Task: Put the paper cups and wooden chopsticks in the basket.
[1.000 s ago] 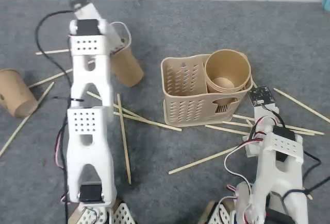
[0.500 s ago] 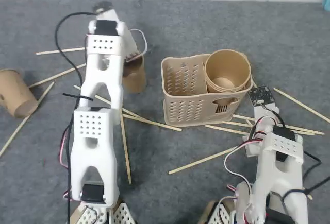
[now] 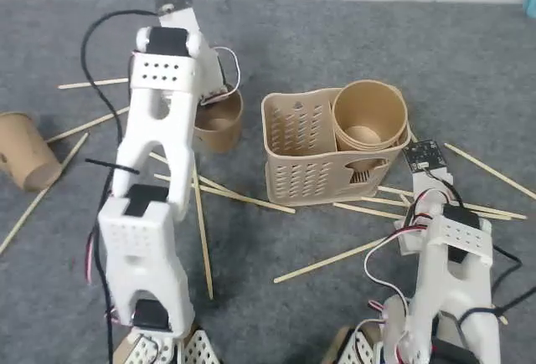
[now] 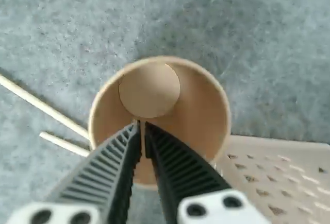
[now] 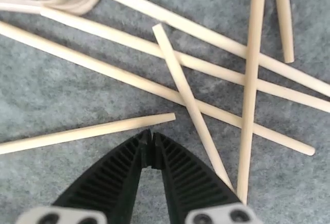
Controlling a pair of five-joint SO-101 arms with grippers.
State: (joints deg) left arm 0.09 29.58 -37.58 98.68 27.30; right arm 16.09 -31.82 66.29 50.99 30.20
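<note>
Just left of the basket [image 3: 289, 182], the left pincer [image 4: 142, 131] is closed on nothing at the mouth of an upright paper cup [image 4: 154, 87], both fingertips together with no wall between them. We can't tell if the cup is clear of the tabletop [image 3: 335, 38].

Risks, as we judge them:
- The left pincer must still open and grip the cup's wall; in a thin one-wall pinch, the cup may swing or slip out on the way over, or the paper may crease.
- The compartment nearer the cup is empty and the other holds stacked cups [image 3: 369, 113]. If carried low, the cup's base could clip the basket's rim and shove or tip the basket.
- Dropped off-centre, the cup may land tilted.
- Loose chopsticks [image 3: 239, 198] lie beneath that arm and against the basket, and a low sweep would scatter them.
- The right pincer [image 5: 152, 147] is closed on nothing, tip just beside a chopstick's end near the basket's corner. It must open before any grab, or it pushes the stick away.

Another cup [image 3: 25, 151] lies on its side, well apart from the basket.
</note>
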